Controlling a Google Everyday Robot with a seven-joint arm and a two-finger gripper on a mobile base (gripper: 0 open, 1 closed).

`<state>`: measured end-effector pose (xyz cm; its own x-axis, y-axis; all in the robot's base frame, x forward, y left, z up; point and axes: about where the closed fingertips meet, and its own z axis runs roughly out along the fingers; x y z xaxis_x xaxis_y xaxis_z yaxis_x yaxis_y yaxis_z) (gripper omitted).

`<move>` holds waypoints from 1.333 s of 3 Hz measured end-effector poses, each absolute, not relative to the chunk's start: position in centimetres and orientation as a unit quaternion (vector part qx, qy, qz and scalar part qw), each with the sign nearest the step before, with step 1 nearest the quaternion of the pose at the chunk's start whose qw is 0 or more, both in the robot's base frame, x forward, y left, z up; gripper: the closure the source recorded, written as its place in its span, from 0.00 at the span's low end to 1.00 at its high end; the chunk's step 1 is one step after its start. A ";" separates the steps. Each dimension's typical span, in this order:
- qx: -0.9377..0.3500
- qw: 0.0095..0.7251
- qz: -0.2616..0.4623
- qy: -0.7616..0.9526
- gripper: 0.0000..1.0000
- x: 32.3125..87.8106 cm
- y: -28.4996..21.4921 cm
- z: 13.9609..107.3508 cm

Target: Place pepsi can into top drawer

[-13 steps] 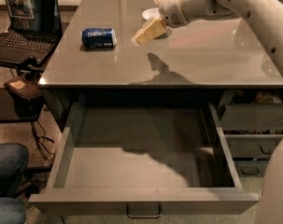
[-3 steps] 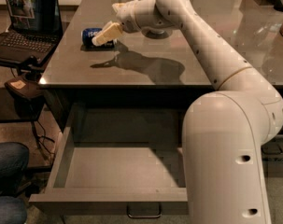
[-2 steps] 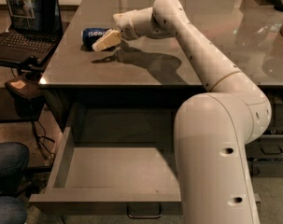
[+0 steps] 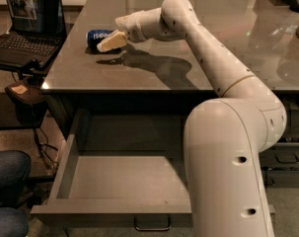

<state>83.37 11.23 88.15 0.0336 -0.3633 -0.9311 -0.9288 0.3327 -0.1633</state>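
Observation:
The pepsi can (image 4: 97, 36) lies on its side on the grey counter (image 4: 188, 43), near the left part, its blue body partly hidden behind my gripper. My gripper (image 4: 111, 41) with cream fingers reaches in from the right and sits right at the can, in front of its right end. The white arm (image 4: 223, 78) runs back across the counter to my body at the lower right. The top drawer (image 4: 114, 181) is pulled out below the counter's front edge, and what shows of its inside is bare. Its metal loop handle (image 4: 151, 226) shows at the bottom.
An open laptop (image 4: 20, 28) stands on a side stand at the left. A person's knees in jeans (image 4: 6, 191) are at the lower left, close to the drawer's left corner. Darker drawers with black handles (image 4: 287, 157) are at the right.
The arm has swung left from the counter's middle to the can. Along the way the gripper has dropped lower and closer onto the can. The can and drawer have not moved.

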 end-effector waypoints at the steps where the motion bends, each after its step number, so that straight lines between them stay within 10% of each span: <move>1: -0.507 0.510 0.277 0.637 0.42 83.4 11.2 88.1; 4: -0.506 0.522 0.282 0.626 1.00 82.2 10.3 88.8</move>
